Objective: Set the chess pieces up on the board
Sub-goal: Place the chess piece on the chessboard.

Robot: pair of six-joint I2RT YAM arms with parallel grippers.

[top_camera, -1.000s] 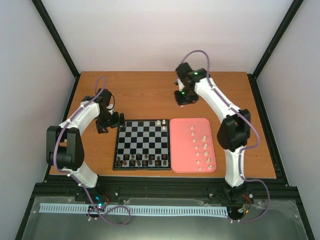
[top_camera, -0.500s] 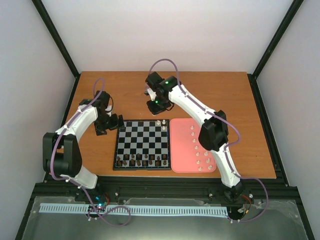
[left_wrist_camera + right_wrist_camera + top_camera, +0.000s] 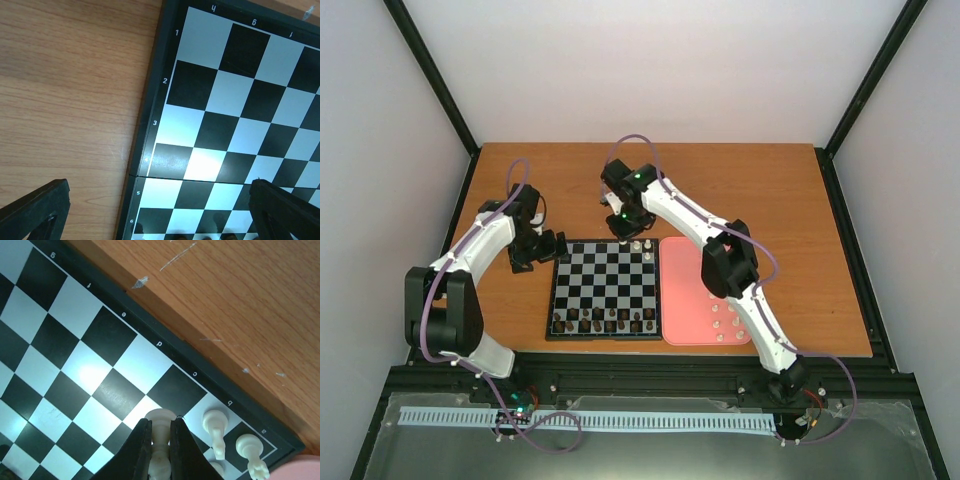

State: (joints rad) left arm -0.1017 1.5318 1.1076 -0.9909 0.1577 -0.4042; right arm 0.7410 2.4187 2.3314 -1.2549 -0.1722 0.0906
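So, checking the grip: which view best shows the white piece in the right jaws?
Right wrist: the white piece is close up, pinched between the jaws. Top external hides it under the right gripper; left wrist misses it entirely.

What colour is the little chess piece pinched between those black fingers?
Cream white; the small cream-white chess piece shows best in the right wrist view.

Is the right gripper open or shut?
Shut: the right gripper pinches a white chess piece by its stem over the board.
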